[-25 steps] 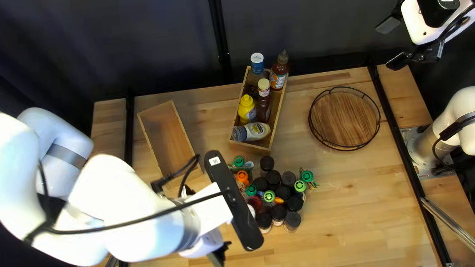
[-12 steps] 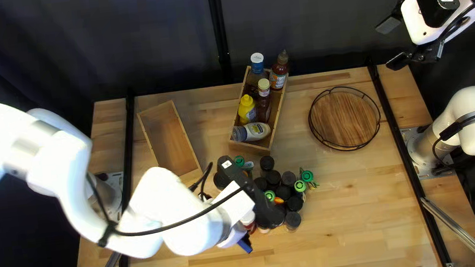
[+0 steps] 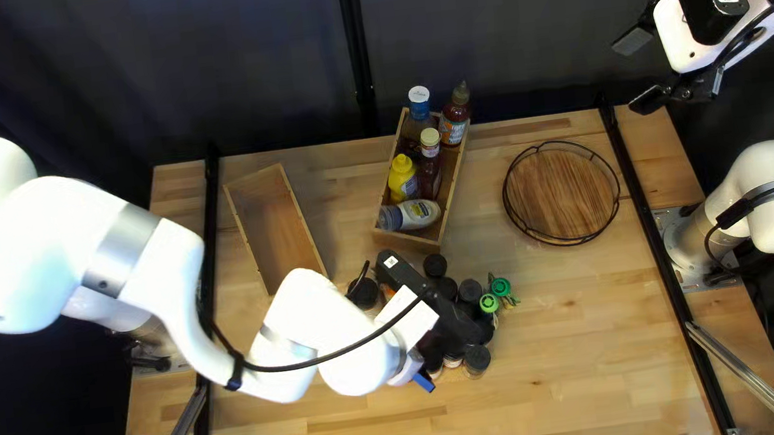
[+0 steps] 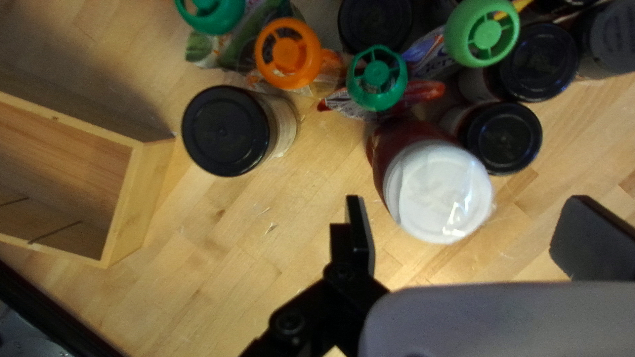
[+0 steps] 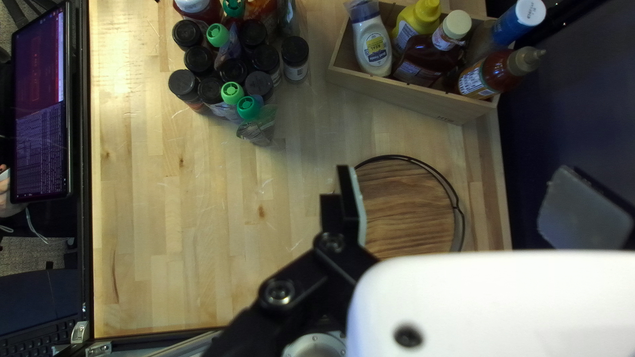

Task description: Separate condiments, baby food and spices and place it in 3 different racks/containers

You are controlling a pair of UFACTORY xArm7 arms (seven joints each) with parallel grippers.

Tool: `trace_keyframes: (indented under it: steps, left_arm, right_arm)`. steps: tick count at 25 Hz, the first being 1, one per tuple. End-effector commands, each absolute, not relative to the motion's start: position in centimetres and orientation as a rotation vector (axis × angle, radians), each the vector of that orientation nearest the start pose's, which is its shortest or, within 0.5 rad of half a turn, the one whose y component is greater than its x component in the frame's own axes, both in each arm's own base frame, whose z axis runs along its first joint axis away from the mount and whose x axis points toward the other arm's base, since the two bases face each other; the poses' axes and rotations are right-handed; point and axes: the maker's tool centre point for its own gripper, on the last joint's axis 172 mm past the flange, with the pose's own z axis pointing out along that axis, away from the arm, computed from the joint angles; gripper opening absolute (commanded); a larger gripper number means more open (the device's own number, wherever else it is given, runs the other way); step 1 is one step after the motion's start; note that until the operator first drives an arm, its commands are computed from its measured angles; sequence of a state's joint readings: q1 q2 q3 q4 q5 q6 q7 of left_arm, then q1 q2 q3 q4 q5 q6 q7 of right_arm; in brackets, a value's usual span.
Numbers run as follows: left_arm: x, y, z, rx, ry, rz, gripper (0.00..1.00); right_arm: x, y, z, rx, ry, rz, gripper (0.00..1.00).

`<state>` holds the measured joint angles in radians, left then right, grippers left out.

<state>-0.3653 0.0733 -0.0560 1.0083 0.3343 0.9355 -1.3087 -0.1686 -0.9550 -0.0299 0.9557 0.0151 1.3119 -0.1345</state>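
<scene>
Left tool open, 5 bottles in box

All views look down on the table, left wrist nearest.

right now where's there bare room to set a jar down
Bare tabletop runs right of the jar cluster in the top left view, below the wire-rimmed round rack, and along the near edge. The round rack and leftmost wooden box look unfilled too. Crowded: the jar cluster, with the left arm over it, and the bottle-filled box.
</scene>
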Motion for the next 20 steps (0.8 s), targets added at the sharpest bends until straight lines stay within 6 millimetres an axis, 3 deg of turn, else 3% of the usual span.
trace_keyframes:
  steps: [1, 5, 6, 7, 8, 15, 20]
  left_arm:
    - [45.8, -14.2, 14.3, -2.780, -1.022, -0.287, 1.00]
    - [46.0, -14.1, 13.7, -2.791, -1.034, -0.280, 1.00]
    - [46.1, -14.2, 13.5, -2.801, -1.035, -0.272, 0.89]
    - [46.2, -14.3, 13.3, -2.807, -1.037, -0.262, 0.73]
    - [46.3, -14.3, 13.1, -2.809, -1.038, -0.255, 0.02]
    - [46.0, -15.0, 13.9, -2.841, -1.014, -0.237, 0.00]
    - [44.1, -16.1, 19.3, -2.838, -0.972, -0.237, 0.00]
  right_arm:
    - [29.7, -5.8, 48.7, -3.055, 0.089, -0.941, 1.00]
    - [29.7, -5.8, 48.7, -3.055, 0.089, -0.941, 1.00]
    - [29.7, -5.8, 48.7, -3.055, 0.089, -0.941, 1.00]
    - [29.7, -5.8, 48.7, -3.055, 0.089, -0.941, 1.00]
    - [29.7, -5.8, 48.7, -3.055, 0.089, -0.941, 1.00]
    - [29.7, -5.8, 48.7, -3.055, 0.089, -0.941, 1.00]
    - [29.7, -5.8, 48.7, -3.055, 0.089, -0.941, 1.00]
